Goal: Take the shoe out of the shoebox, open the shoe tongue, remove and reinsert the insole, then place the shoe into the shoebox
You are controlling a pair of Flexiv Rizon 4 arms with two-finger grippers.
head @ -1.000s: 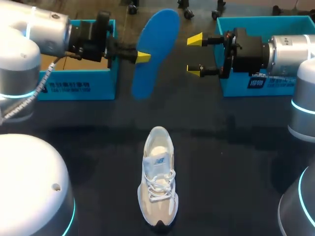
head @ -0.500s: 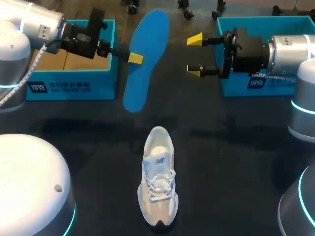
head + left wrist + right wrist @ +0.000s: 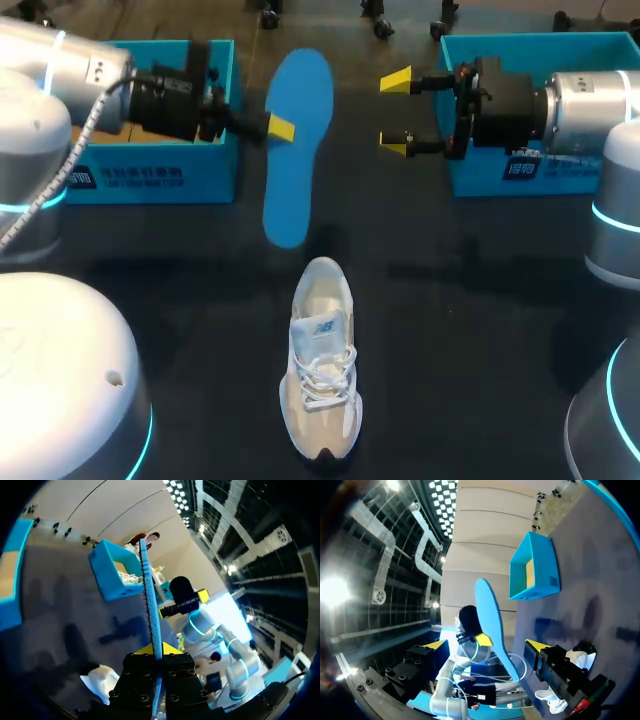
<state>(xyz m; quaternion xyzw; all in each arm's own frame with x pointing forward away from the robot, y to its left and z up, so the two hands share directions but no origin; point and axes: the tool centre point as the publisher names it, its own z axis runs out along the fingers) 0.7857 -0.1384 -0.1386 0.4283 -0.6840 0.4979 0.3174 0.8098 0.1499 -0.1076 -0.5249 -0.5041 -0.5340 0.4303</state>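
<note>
A white and beige shoe (image 3: 322,370) lies on the dark table, heel toward the far side, its opening bare. My left gripper (image 3: 281,127) is shut on the edge of a blue insole (image 3: 298,150), held in the air beyond the shoe with its lower end toward the heel. In the left wrist view the insole (image 3: 150,595) stands edge-on out of the shut gripper (image 3: 159,650), the shoe (image 3: 102,680) below. My right gripper (image 3: 397,112) stands open just right of the insole, nothing between its fingers. In the right wrist view the insole (image 3: 492,625) hangs ahead of the open gripper (image 3: 486,645).
One teal shoebox (image 3: 155,180) stands at the far left behind my left arm, a second teal box (image 3: 520,40) at the far right behind my right arm. The left box (image 3: 535,567) shows beyond the insole in the right wrist view.
My left arm has brought the insole down and nearer, but its lower end still hangs high above the table, short of the shoe's heel. The right arm and the shoe have not moved.
</note>
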